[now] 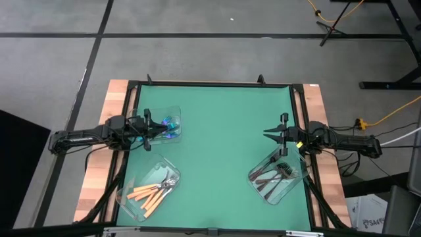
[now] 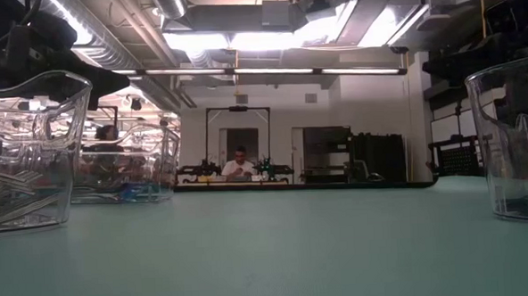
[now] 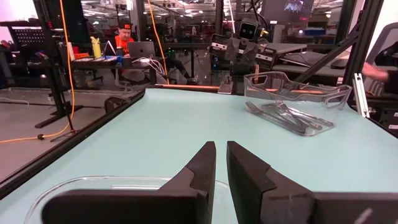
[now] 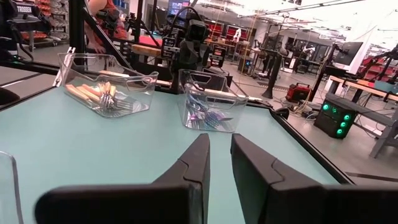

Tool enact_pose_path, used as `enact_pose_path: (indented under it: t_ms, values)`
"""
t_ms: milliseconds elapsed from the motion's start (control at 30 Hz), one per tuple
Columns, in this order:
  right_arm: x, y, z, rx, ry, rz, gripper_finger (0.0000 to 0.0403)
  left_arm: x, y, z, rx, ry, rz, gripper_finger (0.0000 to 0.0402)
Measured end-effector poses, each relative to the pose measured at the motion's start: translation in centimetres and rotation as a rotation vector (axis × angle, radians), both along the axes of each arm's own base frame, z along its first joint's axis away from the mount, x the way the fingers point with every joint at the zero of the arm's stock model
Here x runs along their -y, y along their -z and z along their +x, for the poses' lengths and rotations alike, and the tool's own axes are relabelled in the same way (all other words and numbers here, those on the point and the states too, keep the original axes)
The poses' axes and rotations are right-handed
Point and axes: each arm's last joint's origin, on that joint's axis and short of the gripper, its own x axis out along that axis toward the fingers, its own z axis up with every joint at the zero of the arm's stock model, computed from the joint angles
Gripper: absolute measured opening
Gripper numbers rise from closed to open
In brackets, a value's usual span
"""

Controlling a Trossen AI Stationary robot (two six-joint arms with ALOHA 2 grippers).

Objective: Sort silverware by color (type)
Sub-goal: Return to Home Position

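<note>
The forks lie sorted in three clear trays. The orange-handled forks (image 1: 150,192) (image 4: 99,94) are near the table's near left corner. The blue-teal forks (image 1: 170,124) (image 4: 208,118) are at the left side. The dark forks (image 1: 273,174) (image 3: 286,115) are near the right side. My left gripper (image 1: 160,129) (image 3: 221,149) hovers over the blue tray, shut and holding nothing. My right gripper (image 1: 267,133) (image 4: 219,142) hovers above the table just beyond the dark tray. It points toward the table's left, shut and empty.
The clear trays (image 2: 32,149) (image 2: 518,146) stand tall at both sides of the low view. The blue tray's rim (image 3: 93,183) curves just under my left fingers. The green mat's middle (image 1: 217,145) is bare. People sit at desks in the room beyond the table.
</note>
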Motion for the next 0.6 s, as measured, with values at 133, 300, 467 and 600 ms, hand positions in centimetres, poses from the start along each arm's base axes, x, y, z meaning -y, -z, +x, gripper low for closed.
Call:
enact_pose_path:
  t_ms: [133, 300, 467, 600]
  values:
    - [0.00, 0.00, 0.00, 0.000, 0.000, 0.000, 0.0056, 0.00, 0.00, 0.00, 0.000, 0.000, 0.000, 0.0033]
    - [0.00, 0.01, 0.01, -0.001, 0.000, 0.000, 0.0056, 0.00, 0.00, 0.00, 0.000, 0.000, 0.000, 0.0033]
    - [0.00, 0.06, 0.04, -0.007, 0.001, 0.000, 0.0056, 0.00, 0.00, 0.00, 0.000, 0.000, 0.000, 0.0033]
    - [0.00, 0.06, 0.04, -0.007, 0.001, 0.000, 0.0056, 0.00, 0.00, 0.00, 0.000, 0.000, 0.000, 0.0033]
